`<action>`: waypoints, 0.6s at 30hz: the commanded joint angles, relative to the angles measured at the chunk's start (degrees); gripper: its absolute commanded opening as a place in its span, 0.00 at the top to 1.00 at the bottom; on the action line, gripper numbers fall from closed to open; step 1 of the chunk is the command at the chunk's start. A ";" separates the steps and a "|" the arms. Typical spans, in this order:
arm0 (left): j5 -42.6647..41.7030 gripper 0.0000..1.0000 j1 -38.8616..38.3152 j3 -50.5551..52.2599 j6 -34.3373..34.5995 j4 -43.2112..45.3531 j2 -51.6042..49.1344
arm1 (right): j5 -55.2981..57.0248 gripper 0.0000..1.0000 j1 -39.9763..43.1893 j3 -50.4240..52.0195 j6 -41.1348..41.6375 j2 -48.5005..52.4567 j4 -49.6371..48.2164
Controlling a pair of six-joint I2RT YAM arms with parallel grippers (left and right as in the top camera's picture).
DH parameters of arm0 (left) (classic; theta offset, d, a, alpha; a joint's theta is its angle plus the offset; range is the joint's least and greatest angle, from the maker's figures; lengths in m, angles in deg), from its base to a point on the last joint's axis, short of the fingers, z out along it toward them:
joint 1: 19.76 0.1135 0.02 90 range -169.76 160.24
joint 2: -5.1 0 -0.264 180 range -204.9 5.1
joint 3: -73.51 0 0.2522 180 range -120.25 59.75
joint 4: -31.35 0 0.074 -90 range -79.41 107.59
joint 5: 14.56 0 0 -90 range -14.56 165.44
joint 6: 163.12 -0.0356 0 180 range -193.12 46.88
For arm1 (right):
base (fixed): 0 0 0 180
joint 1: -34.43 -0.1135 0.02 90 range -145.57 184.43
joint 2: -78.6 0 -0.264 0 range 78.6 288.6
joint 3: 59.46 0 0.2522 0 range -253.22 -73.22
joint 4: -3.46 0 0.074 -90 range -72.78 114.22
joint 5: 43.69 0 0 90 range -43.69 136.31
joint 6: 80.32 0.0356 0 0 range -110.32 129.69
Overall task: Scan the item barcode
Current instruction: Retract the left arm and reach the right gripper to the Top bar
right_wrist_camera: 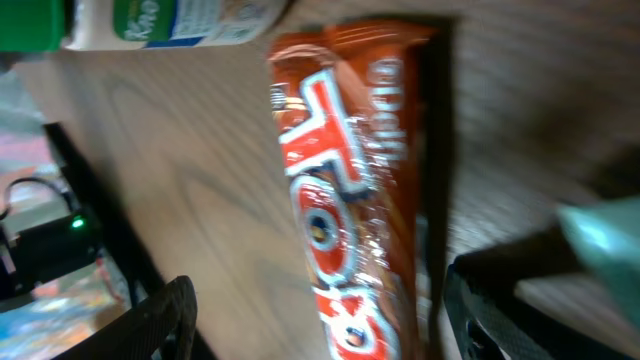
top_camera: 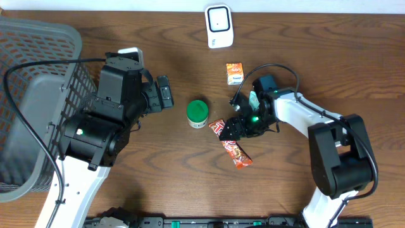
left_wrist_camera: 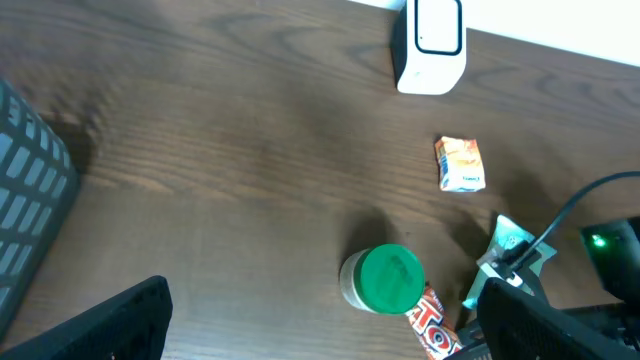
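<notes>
A red-orange snack bar (top_camera: 233, 147) lies flat on the wooden table, just right of a green-lidded jar (top_camera: 197, 113). My right gripper (top_camera: 228, 130) is low over the bar's upper end. In the right wrist view the bar (right_wrist_camera: 345, 200) lies between the open fingers (right_wrist_camera: 165, 320), closer to the right-hand one, and I cannot tell if that finger touches it. No barcode shows on it. The white scanner (top_camera: 219, 25) stands at the table's far edge. My left gripper (top_camera: 164, 94) hovers open and empty left of the jar (left_wrist_camera: 385, 280).
A small orange box (top_camera: 235, 73) lies between the scanner and my right arm. A teal packet (left_wrist_camera: 512, 245) sits partly under the right wrist. A grey mesh basket (top_camera: 31, 69) fills the left side. The right arm's black cable (top_camera: 278, 68) loops above its wrist.
</notes>
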 commanded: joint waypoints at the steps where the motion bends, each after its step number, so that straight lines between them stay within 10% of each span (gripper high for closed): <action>1: 0.79 0.02 0.31 -0.37 -1.40 -0.98 -0.33 | 11.17 0.21 -2.32 2.93 -0.28 6.93 0.96; 5: 0.79 0.02 0.31 -0.37 -2.91 -2.25 -0.33 | 16.33 0.33 -3.34 2.95 -0.24 8.68 2.93; 10: 0.79 0.02 0.31 -0.37 -2.91 -3.58 -0.33 | 21.20 0.97 -3.19 2.95 -0.07 9.94 3.41; 18: 0.79 0.02 0.31 -0.37 -2.97 -6.71 -0.33 | 21.79 0.99 -2.99 0.33 -0.96 9.38 3.93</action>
